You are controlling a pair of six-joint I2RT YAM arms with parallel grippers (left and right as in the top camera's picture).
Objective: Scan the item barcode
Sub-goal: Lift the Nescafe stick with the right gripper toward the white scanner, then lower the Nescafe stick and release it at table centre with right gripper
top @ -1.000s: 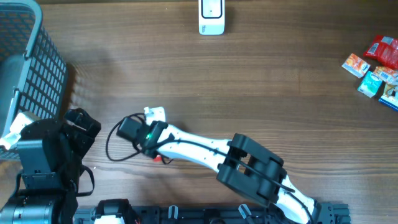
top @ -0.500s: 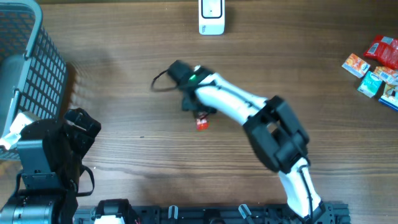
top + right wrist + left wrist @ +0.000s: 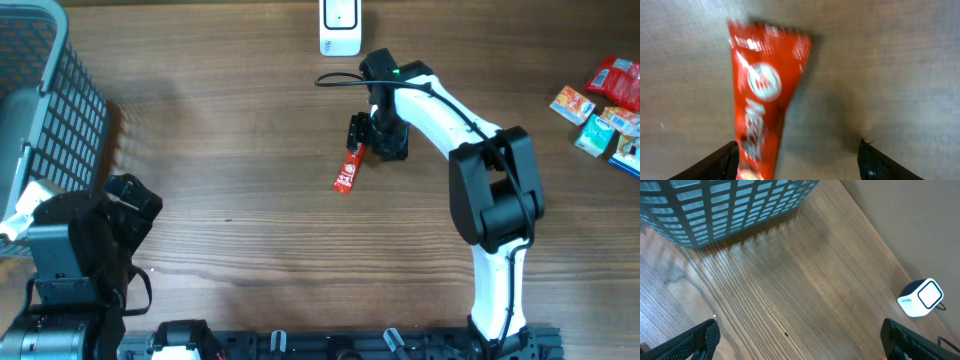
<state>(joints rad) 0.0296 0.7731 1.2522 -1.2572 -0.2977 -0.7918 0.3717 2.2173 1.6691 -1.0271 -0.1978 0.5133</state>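
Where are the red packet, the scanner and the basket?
red packet point(image 3: 345, 178): overhead view, middle of the wrapper.
scanner point(image 3: 340, 25): overhead view, white top face.
basket point(image 3: 75, 110): overhead view, grid side wall.

Soft, even light leaves only faint shadows overhead, but my right wrist camera smears the red packet point(image 3: 762, 95) with motion blur.

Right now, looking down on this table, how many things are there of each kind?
Robot arms: 2, the left arm and the right arm
Grey basket: 1
White scanner: 1
Red packet lying alone mid-table: 1
Small packets piled at the right edge: 5, as far as the picture's edge shows
Total: 10
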